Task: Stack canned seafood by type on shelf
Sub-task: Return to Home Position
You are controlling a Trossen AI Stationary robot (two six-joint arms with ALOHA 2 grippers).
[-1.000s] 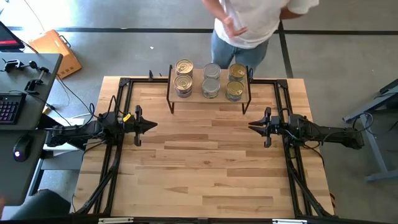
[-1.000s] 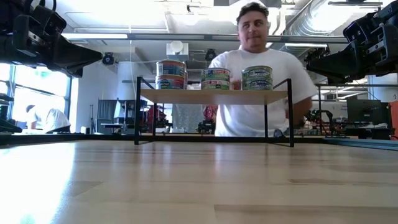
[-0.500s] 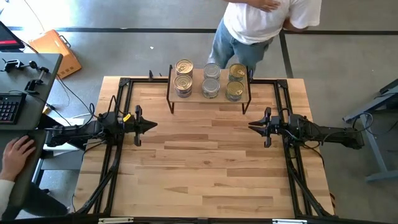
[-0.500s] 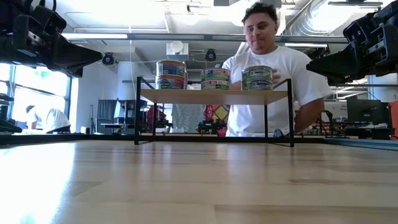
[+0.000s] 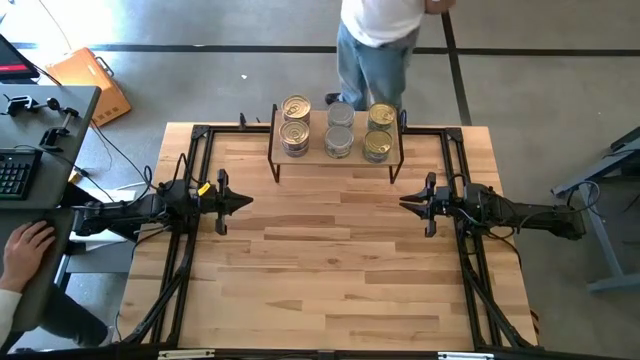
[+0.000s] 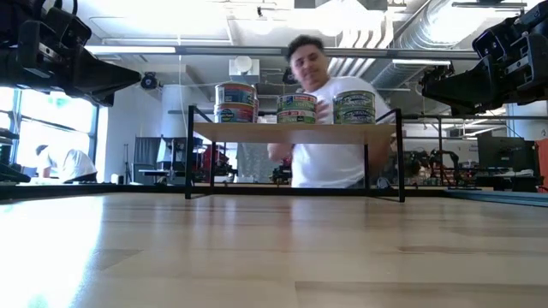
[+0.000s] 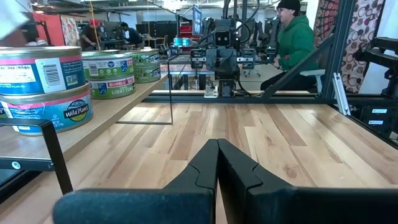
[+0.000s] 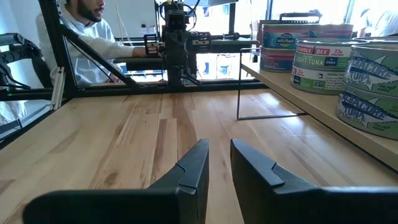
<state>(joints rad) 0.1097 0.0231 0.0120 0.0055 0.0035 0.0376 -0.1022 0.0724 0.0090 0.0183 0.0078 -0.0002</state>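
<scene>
The shelf [image 5: 312, 152] stands at the table's far edge on thin black legs. The canned seafood sits on its top in three columns, stacked two high: gold-lidded tins [image 5: 295, 132] on the left, silver-lidded tins [image 5: 339, 140] in the middle and gold-lidded tins [image 5: 377, 146] on the right. The low view shows the three stacks [image 6: 297, 109] side by side. My left gripper [image 5: 248, 201] hovers level at mid-left, shut and holding nothing [image 7: 217, 146]. My right gripper [image 5: 403, 203] hovers level at mid-right, its fingers a little apart with nothing between them [image 8: 219, 149]. The two point at each other.
A black frame [image 5: 200, 135] runs along the table's edges. A person [image 5: 375, 40] stands just beyond the far edge, behind the shelf. At the left stands a desk with a keyboard [image 5: 12, 172], and a person's hand [image 5: 30, 240] rests on it. Bare wood lies between the two grippers.
Both arms have kept still, and so have the tins. The person behind the shelf has stepped back from the table's far edge. A person's hand has come onto the desk at the left.
</scene>
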